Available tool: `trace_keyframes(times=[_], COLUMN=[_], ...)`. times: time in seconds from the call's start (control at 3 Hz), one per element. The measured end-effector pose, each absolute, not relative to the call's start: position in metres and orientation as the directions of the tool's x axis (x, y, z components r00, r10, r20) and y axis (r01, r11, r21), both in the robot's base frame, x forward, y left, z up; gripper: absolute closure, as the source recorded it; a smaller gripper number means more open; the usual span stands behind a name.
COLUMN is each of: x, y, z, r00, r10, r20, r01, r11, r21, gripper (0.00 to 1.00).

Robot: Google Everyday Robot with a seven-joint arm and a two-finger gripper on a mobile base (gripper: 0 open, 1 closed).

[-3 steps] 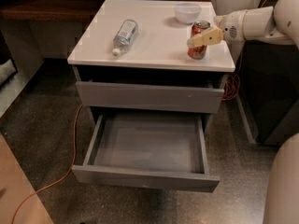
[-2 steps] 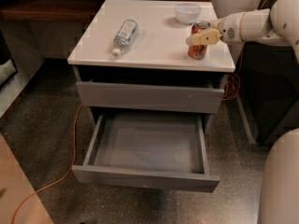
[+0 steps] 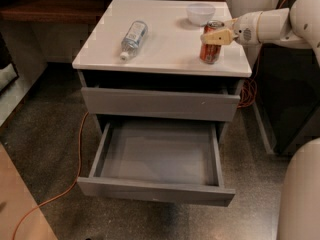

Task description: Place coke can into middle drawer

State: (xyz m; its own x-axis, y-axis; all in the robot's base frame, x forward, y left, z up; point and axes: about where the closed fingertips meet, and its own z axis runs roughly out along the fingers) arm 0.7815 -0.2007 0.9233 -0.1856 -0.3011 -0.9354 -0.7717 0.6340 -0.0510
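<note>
The coke can (image 3: 211,48), red-copper with a silver rim, stands upright on the white cabinet top (image 3: 165,44) near its right front edge. My gripper (image 3: 218,36) reaches in from the right on a white arm and sits at the can's upper part, overlapping its front. The middle drawer (image 3: 157,156) is pulled out below, a wide, shallow grey tray with nothing in it; its front (image 3: 155,190) faces me.
A clear water bottle (image 3: 133,38) lies on its side at the top's left. A small pale bowl (image 3: 200,12) stands behind the can. A closed grey drawer front (image 3: 160,104) sits above the open one. An orange cable (image 3: 75,174) runs over the floor at the left.
The gripper has barely moved at the can's top. The can stands in the same spot and the drawer has not moved.
</note>
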Motion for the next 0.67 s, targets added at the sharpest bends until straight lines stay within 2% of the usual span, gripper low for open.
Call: trace_keyframes(times=[0.33,0.67], x=[0.758,0.723], y=[-0.185,-0.165], z=[0.935,0.941], r00=[-0.149,-0.121], r10=[-0.316,-0.335], r20=[-0.937,-0.934], r01=[-0.815,-0.866], r11=[0.575,0.495], r21=[-0.064,-0.066], gripper=[0.9,1.0])
